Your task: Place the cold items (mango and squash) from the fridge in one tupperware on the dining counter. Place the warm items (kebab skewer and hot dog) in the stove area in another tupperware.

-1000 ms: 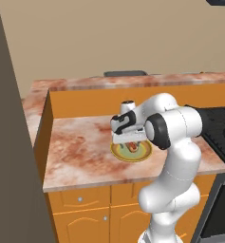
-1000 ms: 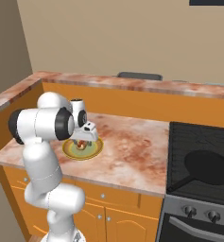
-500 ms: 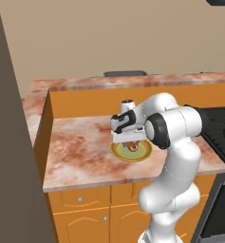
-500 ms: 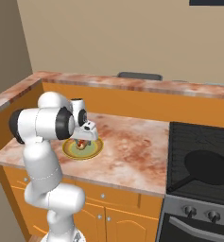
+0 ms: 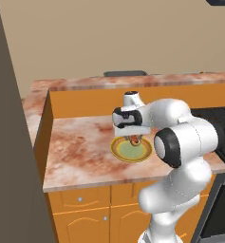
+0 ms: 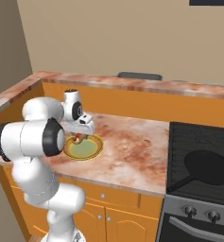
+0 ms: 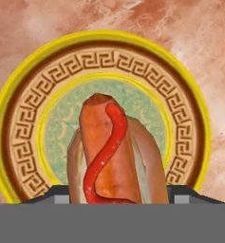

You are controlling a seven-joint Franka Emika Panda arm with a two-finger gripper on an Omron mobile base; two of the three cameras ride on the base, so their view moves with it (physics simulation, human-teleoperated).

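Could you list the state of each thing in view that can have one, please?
hot dog: held just above the plate, between the fingertips.
plate: flat on the marbled counter, empty.
gripper: raised above the plate, jaws closed on the hot dog's sides.
frying pan: on the stove, nothing in it.

The hot dog (image 7: 115, 152) is held just above a plate (image 7: 28, 109) on the counter (image 5: 80, 147), left of the stove (image 6: 198, 156).
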